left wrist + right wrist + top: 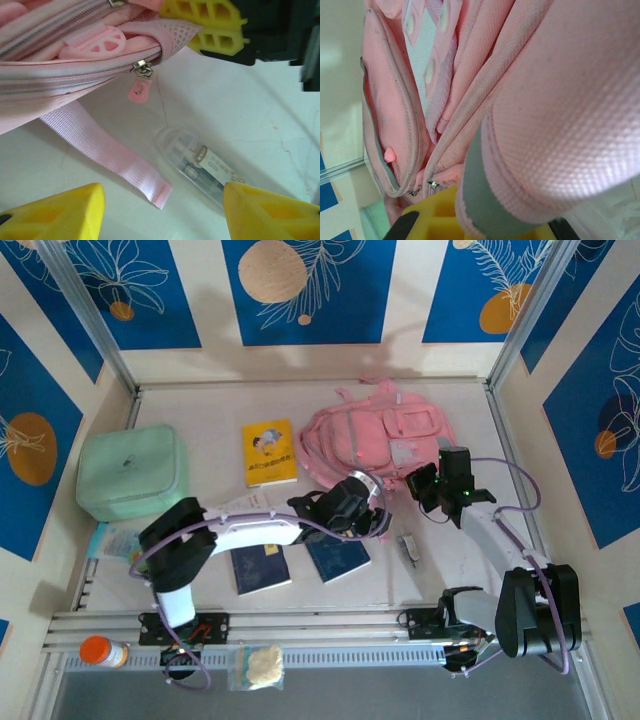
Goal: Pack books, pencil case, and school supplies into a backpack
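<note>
Tabletop: school supplies lie diagonally (left end effector apart, right end effector clamping backpack).

Yellow-fingered left hand, perhaps lilac cables

Pink backpack with grey trim; yellow book; two navy books; mint-green case; white veined bench.

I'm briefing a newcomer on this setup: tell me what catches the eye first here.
The pink backpack lies at the far middle of the table, its edge pinched by the right gripper. The left gripper hangs open over a small clear oblong item beside it. A mint-green case sits at the table's left edge.
</note>
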{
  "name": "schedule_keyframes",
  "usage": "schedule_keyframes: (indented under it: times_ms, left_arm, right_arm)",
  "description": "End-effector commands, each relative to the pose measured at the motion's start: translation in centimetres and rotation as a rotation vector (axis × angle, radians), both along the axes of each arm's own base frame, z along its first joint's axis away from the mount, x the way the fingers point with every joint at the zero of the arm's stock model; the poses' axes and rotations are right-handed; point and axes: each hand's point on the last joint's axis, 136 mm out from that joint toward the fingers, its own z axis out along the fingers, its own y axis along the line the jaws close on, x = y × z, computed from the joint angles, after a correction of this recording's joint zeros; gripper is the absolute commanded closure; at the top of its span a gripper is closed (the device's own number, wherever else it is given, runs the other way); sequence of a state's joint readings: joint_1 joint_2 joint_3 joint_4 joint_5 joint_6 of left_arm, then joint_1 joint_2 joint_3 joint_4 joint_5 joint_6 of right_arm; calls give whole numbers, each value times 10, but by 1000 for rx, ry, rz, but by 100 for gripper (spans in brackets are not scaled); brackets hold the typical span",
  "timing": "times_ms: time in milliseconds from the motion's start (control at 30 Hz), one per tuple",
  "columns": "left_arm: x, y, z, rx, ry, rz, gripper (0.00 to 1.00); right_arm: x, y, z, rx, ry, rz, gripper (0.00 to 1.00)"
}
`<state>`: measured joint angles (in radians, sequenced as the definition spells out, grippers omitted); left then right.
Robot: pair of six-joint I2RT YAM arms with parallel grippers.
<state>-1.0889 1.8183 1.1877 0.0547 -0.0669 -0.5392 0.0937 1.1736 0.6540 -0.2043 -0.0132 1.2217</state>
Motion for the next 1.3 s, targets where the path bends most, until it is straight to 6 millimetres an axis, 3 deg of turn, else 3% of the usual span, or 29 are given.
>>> schedule_keyframes:
  times_ms: [0,400,600,733,1033,1267]
  left_arm:
    - [16,-20,10,-18,-90,-2,38]
    - [51,-46,-13,32,-199,47,44]
    - [74,-34,-22,88,-204,207,52]
    - [84,-31,-14,89,-225,272,66]
    - [76,-40,5,1,-221,203,100]
    - [68,-25,11,-24,-164,163,100]
  right_arm:
    - [5,17,28,74,-60,52,100]
    - [5,18,33,78,-61,52,100]
    - [5,19,31,84,-61,53,100]
    - [5,18,29,81,-60,55,100]
    - [7,10,28,71,-66,53,100]
    - [16,-3,41,63,-92,55,100]
